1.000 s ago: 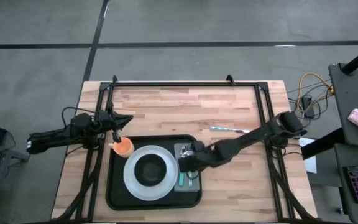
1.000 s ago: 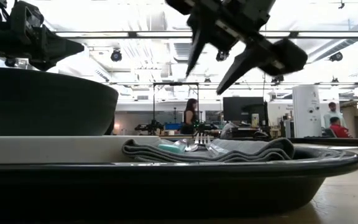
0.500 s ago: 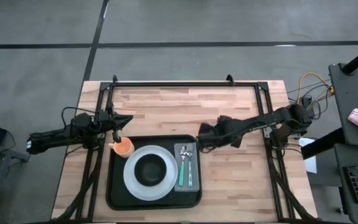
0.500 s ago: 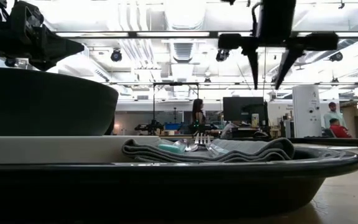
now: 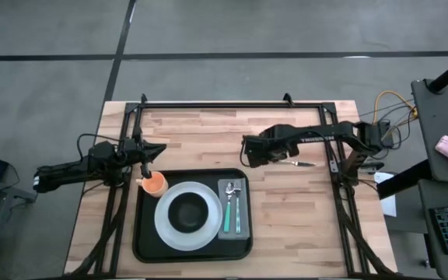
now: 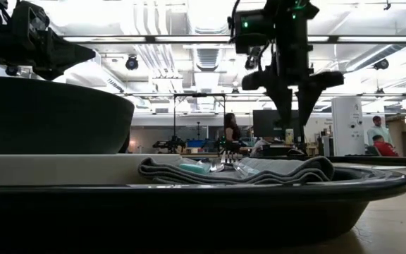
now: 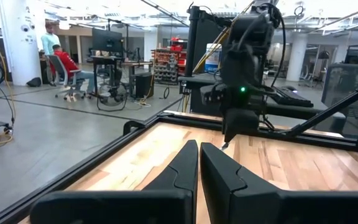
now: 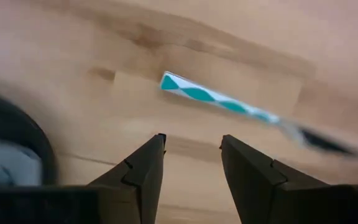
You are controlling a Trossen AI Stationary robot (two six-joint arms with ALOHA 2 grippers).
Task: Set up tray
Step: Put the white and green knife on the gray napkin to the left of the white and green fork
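Observation:
The black tray (image 5: 142, 233) lies on the near part of the table. It carries a white plate (image 5: 164, 230) with a dark bowl (image 5: 187, 211), an orange cup (image 5: 155, 183) and a grey napkin (image 5: 225, 225) with a teal-handled spoon and fork (image 5: 234, 210) lying on it. A teal-handled knife (image 8: 216, 99) lies flat on the wood beyond the tray. My right gripper (image 5: 250, 152) hovers open above the table, close to the knife's handle end and touching nothing. My left gripper (image 5: 152, 152) stays shut just beyond the orange cup.
A black metal frame (image 5: 216, 103) runs along the table's far edge and down both sides. Bare wood (image 5: 302, 225) lies to the right of the tray. Beyond the table, the low view shows people in the room (image 6: 380, 144).
My right gripper has moved away from over the napkin on the tray and swung toward the table's far edge, turning as it went. It now stands over the wood by the knife, its fingers still apart. The spoon and fork lie uncovered on the napkin.

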